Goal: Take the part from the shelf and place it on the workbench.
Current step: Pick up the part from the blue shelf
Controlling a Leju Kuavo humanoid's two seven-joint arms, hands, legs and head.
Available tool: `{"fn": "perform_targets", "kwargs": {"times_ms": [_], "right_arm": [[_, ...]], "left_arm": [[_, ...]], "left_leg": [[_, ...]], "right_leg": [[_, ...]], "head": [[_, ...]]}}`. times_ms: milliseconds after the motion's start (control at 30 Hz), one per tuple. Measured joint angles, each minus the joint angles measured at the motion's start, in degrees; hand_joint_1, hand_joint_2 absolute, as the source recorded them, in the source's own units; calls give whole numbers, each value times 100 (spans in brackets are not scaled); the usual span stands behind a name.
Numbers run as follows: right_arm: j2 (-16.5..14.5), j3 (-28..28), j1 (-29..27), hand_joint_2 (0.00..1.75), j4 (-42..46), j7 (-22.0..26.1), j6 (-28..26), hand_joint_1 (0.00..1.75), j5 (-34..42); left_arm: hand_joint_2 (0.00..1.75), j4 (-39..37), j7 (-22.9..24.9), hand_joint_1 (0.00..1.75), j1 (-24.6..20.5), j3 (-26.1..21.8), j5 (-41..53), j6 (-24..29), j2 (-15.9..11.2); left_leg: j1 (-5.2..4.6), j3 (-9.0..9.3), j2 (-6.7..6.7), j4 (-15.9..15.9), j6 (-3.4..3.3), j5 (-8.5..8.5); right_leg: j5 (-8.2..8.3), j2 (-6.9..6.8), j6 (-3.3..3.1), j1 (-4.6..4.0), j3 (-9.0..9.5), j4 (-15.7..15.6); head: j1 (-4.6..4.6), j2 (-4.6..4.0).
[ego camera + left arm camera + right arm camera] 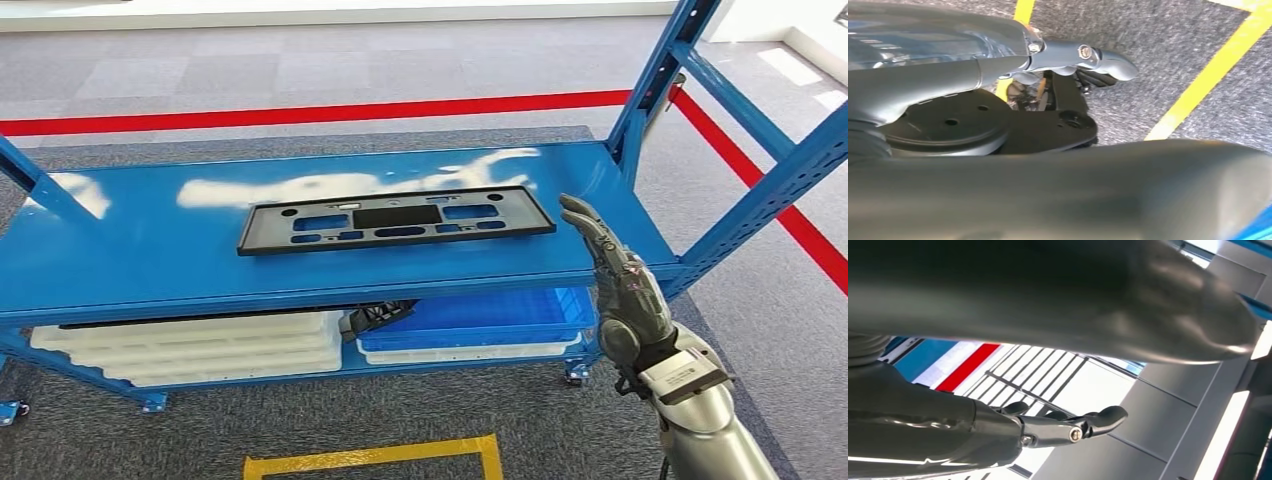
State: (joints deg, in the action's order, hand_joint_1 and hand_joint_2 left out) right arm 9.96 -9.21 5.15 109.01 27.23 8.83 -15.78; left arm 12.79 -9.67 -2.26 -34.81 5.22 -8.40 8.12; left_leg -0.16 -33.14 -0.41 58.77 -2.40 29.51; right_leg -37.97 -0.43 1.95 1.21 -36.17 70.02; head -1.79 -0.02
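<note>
On the blue shelf, near the middle of its top deck, the part lies flat, a long black panel with cut-outs, its length running along the front edge; that leaves its whole right end bare to a reach from that side. The right hand is raised just off the shelf's right front corner, fingers stretched out and apart, holding nothing; its tips sit near the part's right end but apart from it, so I judge the reach is under way and no grasp made. The left hand hangs low over grey carpet and yellow floor tape; its fingers seem empty, but whether they are spread or curled I cannot tell. White trays and a blue bin sit on the lower deck.
</note>
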Motion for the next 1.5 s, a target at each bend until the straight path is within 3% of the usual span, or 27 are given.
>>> {"fn": "perform_targets", "kwargs": {"times_ms": [33,67,100,200,267,367,433,467,500,567,600,700,733,900,967,1033,1067,1100,1133,1200,1233,1300,1400,1433,1500], "right_arm": [[-1,-1,-14,0,-4,0,0,0,0],[-1,-3,-24,0,-8,0,0,0,0],[-1,-4,-27,0,-11,0,1,0,0],[-2,-4,-18,0,-15,-1,6,0,0],[-3,-5,-13,0,-15,-2,14,0,2],[-4,-6,-8,0,-11,-2,19,0,4],[-5,-5,-2,87,-7,-2,20,0,9],[-5,-5,0,131,-5,-2,22,0,12],[-5,-5,0,131,-5,-2,23,0,15],[-5,-5,-1,44,-6,-2,26,0,13],[-5,-5,-2,0,-6,-2,26,0,9],[-7,-5,7,0,-5,-4,26,0,11],[-8,-5,11,0,-6,-5,26,0,15],[-12,-5,33,0,2,-8,26,0,31],[-12,-2,44,0,4,-7,26,0,33],[-12,1,34,0,-2,-7,26,0,33],[-12,1,22,0,-5,-7,26,0,33],[-12,1,13,0,-8,-7,26,0,33],[-12,1,9,0,-9,-7,26,0,33],[-12,1,10,0,-9,-7,26,0,33],[-14,-1,11,0,-10,-7,26,0,32],[-19,-2,3,0,-11,-8,26,0,32],[-35,-2,-8,0,-8,-8,24,0,33],[-43,-2,-8,0,-6,-8,24,0,33],[-54,-2,-14,0,-5,-8,22,0,33]], "left_arm": [[0,0,-7,0,-1,-4,1,-1,-3],[0,0,-13,0,0,-8,1,-2,-7],[0,0,-19,0,2,-12,4,-6,-11],[0,0,-29,0,-2,-19,13,-30,-17],[0,0,-34,0,-11,-23,16,-44,-21],[0,0,-36,0,-22,-26,21,-51,-26],[0,0,-37,0,-30,-27,22,-52,-31],[0,0,-38,0,-31,-28,22,-53,-32],[0,0,-40,0,-29,-28,22,-55,-32],[0,0,-46,0,-18,-31,23,-60,-34],[0,0,-51,0,-13,-31,23,-61,-37],[0,0,-73,0,-10,-36,25,-61,-62],[0,0,-79,0,-12,-38,26,-61,-72],[0,0,-93,0,-8,-41,81,-58,-98],[0,0,-95,0,-13,-41,90,-58,-104],[0,0,-94,0,-21,-40,93,-58,-106],[0,0,-93,0,-18,-40,92,-56,-107],[0,0,-93,0,-14,-41,91,-54,-107],[0,0,-93,0,-9,-42,90,-52,-108],[0,0,-93,0,-5,-42,90,-50,-108],[0,0,-93,0,-8,-41,90,-50,-109],[0,0,-95,0,-13,-42,90,-50,-112],[0,0,-95,0,-20,-43,92,-50,-119],[0,0,-95,0,-24,-42,93,-50,-121],[0,0,-95,0,-26,-41,96,-50,-123]], "left_leg": [[-1,12,0,1,-8,13],[-2,28,-2,2,-10,28],[0,52,-5,5,-4,47],[-6,147,-13,28,62,137],[-25,164,-14,45,115,184],[-24,173,-10,60,167,230],[-4,52,-7,350,231,414],[11,-101,-6,667,266,571],[30,-307,-5,1057,294,733],[53,-643,-5,1610,324,855],[57,-680,-4,1601,324,751],[37,-321,-3,638,252,95],[20,-205,-1,361,214,-21],[3,-65,0,61,97,-6],[26,-3,4,-4,55,-15],[19,20,5,-8,24,3],[15,31,4,-7,16,14],[13,47,2,-6,14,27],[12,73,-2,-5,19,45],[7,134,-9,1,56,95],[-1,151,-11,12,88,124],[-13,159,-10,22,145,156],[0,165,-6,56,213,214],[8,113,-5,184,245,301],[35,-187,-4,797,310,608]], "right_leg": [[-82,4,11,1,-185,306],[-55,7,21,1,-297,449],[87,7,31,4,-304,375],[691,8,25,6,94,-630],[763,21,-27,-7,235,-958],[732,34,-129,-3,252,-984],[725,16,-187,26,275,-999],[714,5,-205,29,283,-1000],[703,-3,-219,30,289,-999],[678,-9,-225,29,307,-998],[662,-6,-221,29,328,-997],[589,0,-182,24,430,-1001],[570,2,-161,20,448,-1002],[497,1,-13,28,465,-982],[256,10,7,28,286,-557],[-36,15,16,24,-99,163],[-80,16,22,23,-255,413],[-7,16,26,23,-317,462],[175,15,27,23,-265,280],[608,15,9,20,40,-453],[731,18,-9,13,172,-763],[758,31,-55,-10,265,-997],[758,37,-143,-1,282,-1036],[756,29,-172,13,294,-1046],[737,11,-212,27,311,-1050]], "head": [[0,0],[0,0],[0,0],[1,0],[-3,1],[-6,1],[-7,0],[-8,0],[-9,0],[-9,1],[-8,1],[-8,1],[-9,1],[-7,0],[-6,1],[-4,1],[-4,1],[-4,1],[-4,0],[-5,1],[-6,1],[-9,0],[-10,0],[-11,0],[-13,0]]}}
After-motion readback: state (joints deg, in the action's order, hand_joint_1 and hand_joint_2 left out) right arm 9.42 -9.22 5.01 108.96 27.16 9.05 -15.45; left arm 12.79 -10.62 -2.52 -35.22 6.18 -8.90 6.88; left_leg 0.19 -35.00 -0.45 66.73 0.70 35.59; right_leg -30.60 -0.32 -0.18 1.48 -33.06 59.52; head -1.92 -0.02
